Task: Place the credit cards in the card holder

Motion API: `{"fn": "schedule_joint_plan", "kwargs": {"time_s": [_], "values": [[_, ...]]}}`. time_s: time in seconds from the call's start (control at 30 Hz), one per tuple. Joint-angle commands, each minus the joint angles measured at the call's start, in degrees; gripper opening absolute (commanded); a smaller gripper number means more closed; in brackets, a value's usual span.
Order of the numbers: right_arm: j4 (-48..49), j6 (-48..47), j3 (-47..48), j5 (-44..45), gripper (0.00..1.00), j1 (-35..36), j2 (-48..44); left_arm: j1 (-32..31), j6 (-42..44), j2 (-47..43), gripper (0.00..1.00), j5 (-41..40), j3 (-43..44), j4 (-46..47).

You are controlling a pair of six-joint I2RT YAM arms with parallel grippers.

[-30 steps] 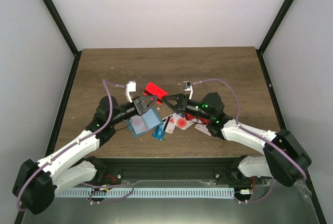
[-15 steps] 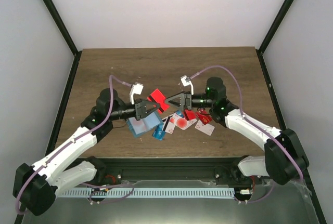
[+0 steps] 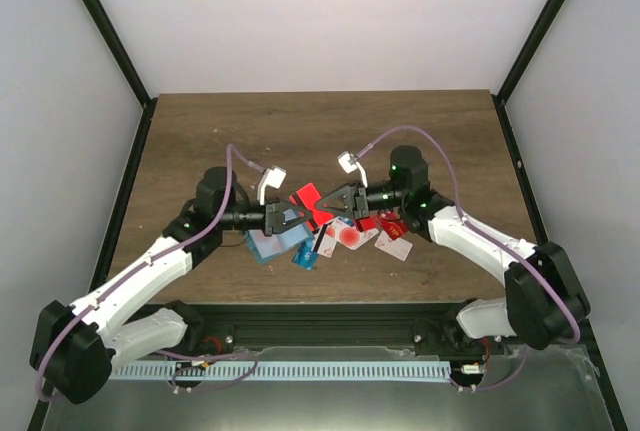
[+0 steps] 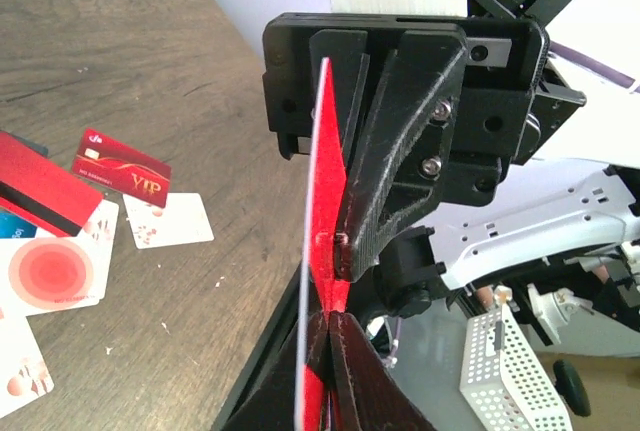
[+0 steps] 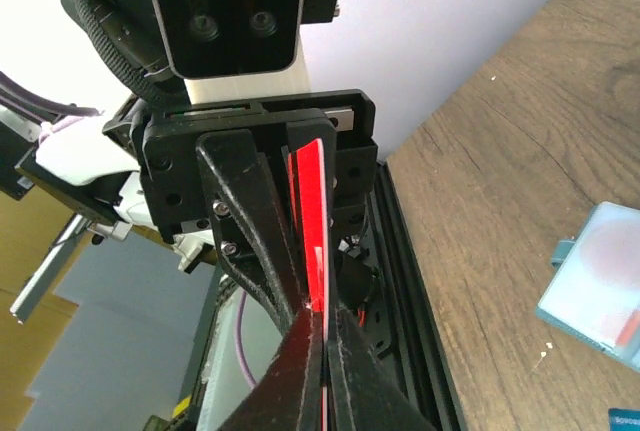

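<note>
A red credit card [image 3: 307, 198] hangs above the table between the two arms, pinched from both sides. My left gripper [image 3: 288, 215] is shut on its left edge, and the card shows edge-on [image 4: 318, 181] above the closed jaws of the left gripper [image 4: 330, 313]. My right gripper [image 3: 335, 201] is shut on the opposite edge, where the right gripper [image 5: 322, 316] clamps the upright card [image 5: 312, 221]. The teal-blue card holder [image 3: 272, 242] lies flat on the table below the left gripper and also shows in the right wrist view as the card holder [image 5: 600, 281].
Loose cards lie on the table under the right gripper: a white card with a red circle [image 3: 352, 236], a red VIP card [image 4: 120, 166], a red card with a black stripe [image 4: 35, 191], a white card [image 3: 395, 246] and a blue card [image 3: 305, 257]. The table's front rail [image 3: 330, 321] runs close in front.
The red card has come a little toward the front. The right gripper moved in and shut on the card's far edge. The left gripper kept its grip throughout.
</note>
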Motion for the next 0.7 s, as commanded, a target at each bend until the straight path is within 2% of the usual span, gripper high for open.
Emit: {"fn": "schedule_joint_plan", "kwargs": {"time_s": [0.0,0.07,0.13,0.2,0.27,0.37,0.47,0.67], "values": [[0.17,-0.90,2.10,-1.92,0.01,1.36,0.69,0.27,1.28,0.87,0.04,0.19,1.51,-0.27],[-0.10,-0.85,1.84,-0.85,0.01,1.43,1.16,0.26,1.74,0.98,0.09,-0.64,1.67,-1.34],[-1.87,-1.10,1.89,1.65,0.01,1.43,1.69,0.26,2.91,0.69,0.26,-4.61,2.34,-5.27],[-4.58,-1.48,2.13,4.81,0.01,1.43,2.81,0.27,4.45,0.11,0.41,-11.95,2.75,-10.90],[-6.34,-1.42,2.29,7.97,0.01,1.43,4.40,0.35,4.89,-0.38,0.45,-21.90,2.72,-16.75],[-7.41,-0.56,2.52,10.42,0.01,1.87,8.00,0.35,3.82,0.05,0.45,-32.13,2.28,-23.91],[-10.26,-1.26,5.00,13.13,0.01,3.34,12.42,0.35,2.23,-0.19,0.41,-37.51,0.76,-27.24],[-16.36,-4.84,12.45,15.84,0.01,6.45,21.59,0.47,-0.54,-0.46,0.28,-46.25,-2.46,-29.74]]}}
